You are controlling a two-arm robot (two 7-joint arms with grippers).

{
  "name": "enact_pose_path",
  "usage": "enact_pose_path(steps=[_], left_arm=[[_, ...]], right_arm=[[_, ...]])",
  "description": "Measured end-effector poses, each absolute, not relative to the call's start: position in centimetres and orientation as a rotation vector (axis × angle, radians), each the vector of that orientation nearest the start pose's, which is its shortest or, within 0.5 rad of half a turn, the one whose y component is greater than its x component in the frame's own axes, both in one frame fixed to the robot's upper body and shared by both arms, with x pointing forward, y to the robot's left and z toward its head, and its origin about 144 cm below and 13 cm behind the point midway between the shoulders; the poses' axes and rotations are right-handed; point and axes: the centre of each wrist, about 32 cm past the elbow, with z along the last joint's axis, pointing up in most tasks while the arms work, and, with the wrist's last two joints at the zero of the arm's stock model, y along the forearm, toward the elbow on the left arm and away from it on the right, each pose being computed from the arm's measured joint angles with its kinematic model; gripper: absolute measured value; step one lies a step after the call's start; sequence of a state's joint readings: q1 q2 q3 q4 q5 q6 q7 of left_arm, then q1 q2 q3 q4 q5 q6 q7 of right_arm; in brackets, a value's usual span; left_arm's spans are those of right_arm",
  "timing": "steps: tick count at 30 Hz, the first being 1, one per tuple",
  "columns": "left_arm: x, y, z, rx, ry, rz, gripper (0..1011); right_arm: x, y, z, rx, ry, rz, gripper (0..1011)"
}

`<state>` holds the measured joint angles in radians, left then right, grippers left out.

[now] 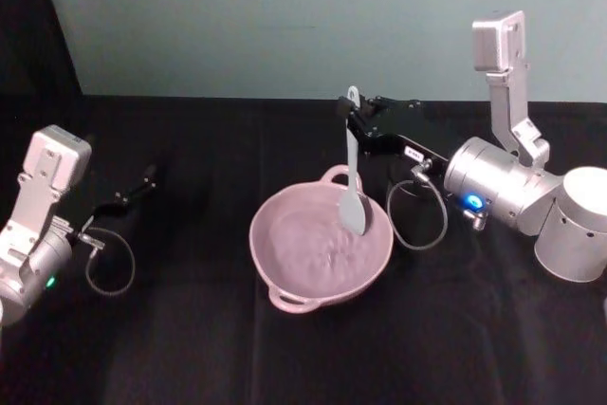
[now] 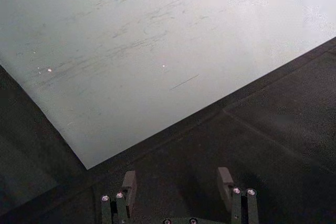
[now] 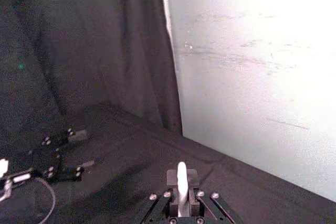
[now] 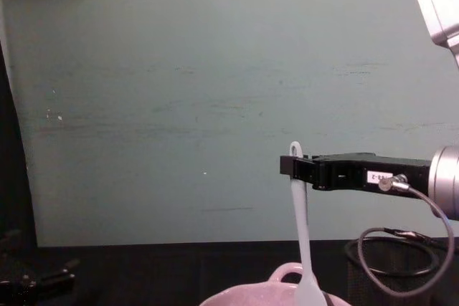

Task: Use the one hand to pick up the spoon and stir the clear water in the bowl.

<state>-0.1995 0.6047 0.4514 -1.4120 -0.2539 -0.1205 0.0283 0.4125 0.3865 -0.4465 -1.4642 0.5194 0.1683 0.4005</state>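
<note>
right gripper [image 1: 350,119] pinches slim white plastic spoon [image 1: 352,173] over glossy pink bowl [image 1: 262,234].

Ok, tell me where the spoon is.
In the head view, the spoon hangs upright at centre-right, pinched near its handle top by the right gripper, its head dipping into the bowl.

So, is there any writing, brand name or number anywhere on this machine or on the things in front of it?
Only one sticker here can be read, and only roughly.
Small white sticker on the black flat-jawed right claw: it carries dark characters, roughly '188-2'.
White plastic spoon held in that claw: no markings visible.
Pale pink ceramic bowl: no markings visible.
</note>
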Motion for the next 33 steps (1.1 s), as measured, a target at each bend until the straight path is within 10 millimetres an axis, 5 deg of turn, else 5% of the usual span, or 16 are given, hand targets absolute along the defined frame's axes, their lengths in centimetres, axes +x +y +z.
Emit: enact_pose_path(steps=[7, 18, 33], left_arm=[[48.9, 31.0, 114.0, 0.305, -0.285, 1.248, 1011], [48.9, 31.0, 114.0, 0.304, -0.285, 1.248, 1011], [48.9, 31.0, 114.0, 0.304, -0.285, 1.248, 1011]], right_arm=[[53.1, -21.4, 123.2, -0.093, 0.006, -0.757, 110], [50.9, -17.4, 123.6, -0.135, -0.018, -0.605, 110], [52.4, -15.7, 122.6, -0.066, 0.021, -0.571, 110]])
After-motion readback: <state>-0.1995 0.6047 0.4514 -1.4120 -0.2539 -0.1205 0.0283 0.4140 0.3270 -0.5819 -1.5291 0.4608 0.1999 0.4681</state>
